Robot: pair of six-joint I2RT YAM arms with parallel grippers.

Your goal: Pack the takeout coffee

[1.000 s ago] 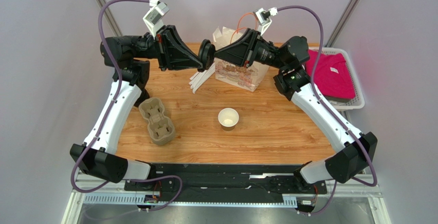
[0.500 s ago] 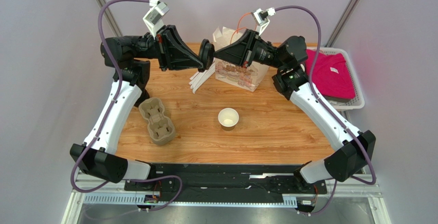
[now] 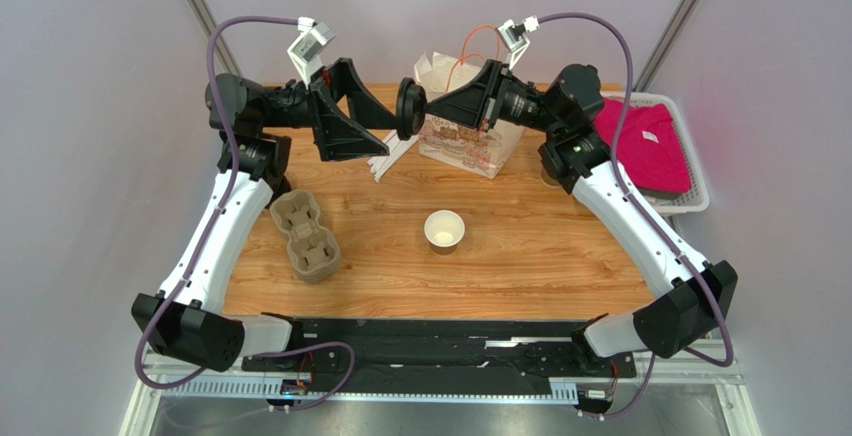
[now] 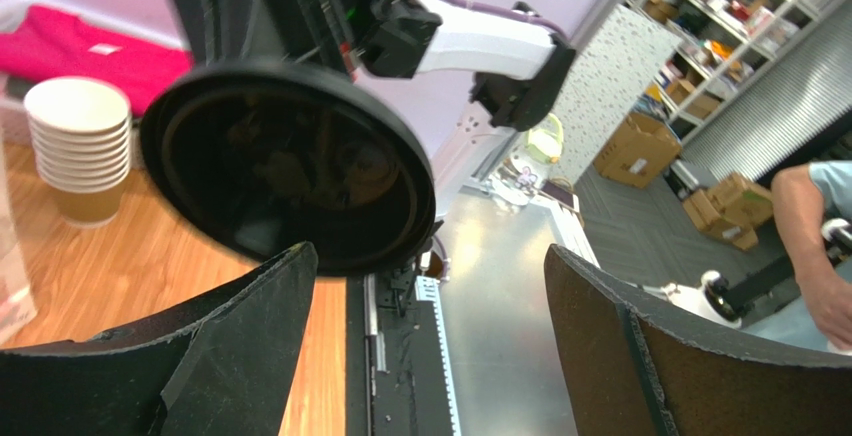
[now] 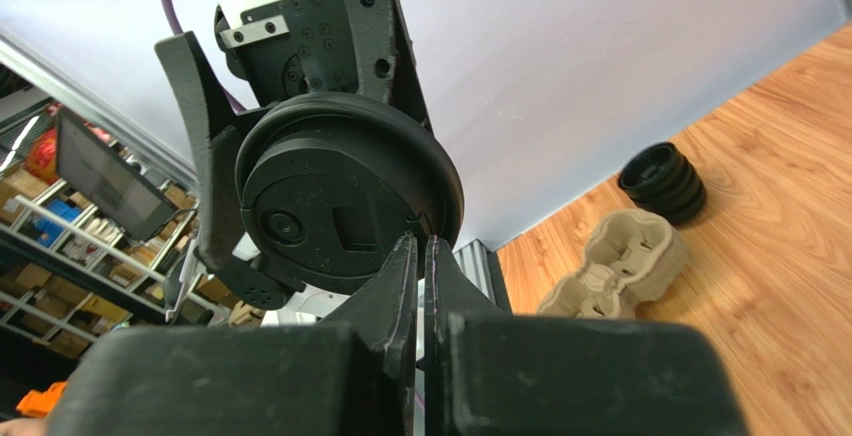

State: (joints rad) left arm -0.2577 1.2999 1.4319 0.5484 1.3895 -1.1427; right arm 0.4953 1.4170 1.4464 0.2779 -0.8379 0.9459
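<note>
The wooden tabletop (image 3: 520,256) stretches away from my two arms. At its far right edge sits a white basket (image 3: 698,202) with a pink cloth (image 3: 645,146) folded inside. A printed paper bag (image 3: 470,151) stands upright at the far middle, and my arms reach toward each other in the air in front of it.

My left hand (image 3: 392,133), coming in from the left, has its fingers spread wide with nothing between them. My right hand (image 3: 428,108), coming in from the right, has its fingers pressed together on the rim of the black lid (image 3: 408,108). It pinches the lid so the disc stands on edge between my two hands. The lid's top faces my right hand and its hollow underside faces my left. One left fingertip sits just beside the lid's rim, but I cannot tell whether they touch.

A grey-brown pulp cup tray (image 3: 305,236) lies on the near left of the tabletop. A stack of lidless cups (image 4: 78,146) stands at the far right, near the pink cloth. A pile of spare lids (image 5: 662,181) rests just beyond the tray. The takeout coffee cup (image 3: 444,228) stands upright and uncovered near the middle of the tabletop, well apart from both hands and nearer to me than the bag. A few pale sticks (image 3: 385,161) lie just left of the bag.
</note>
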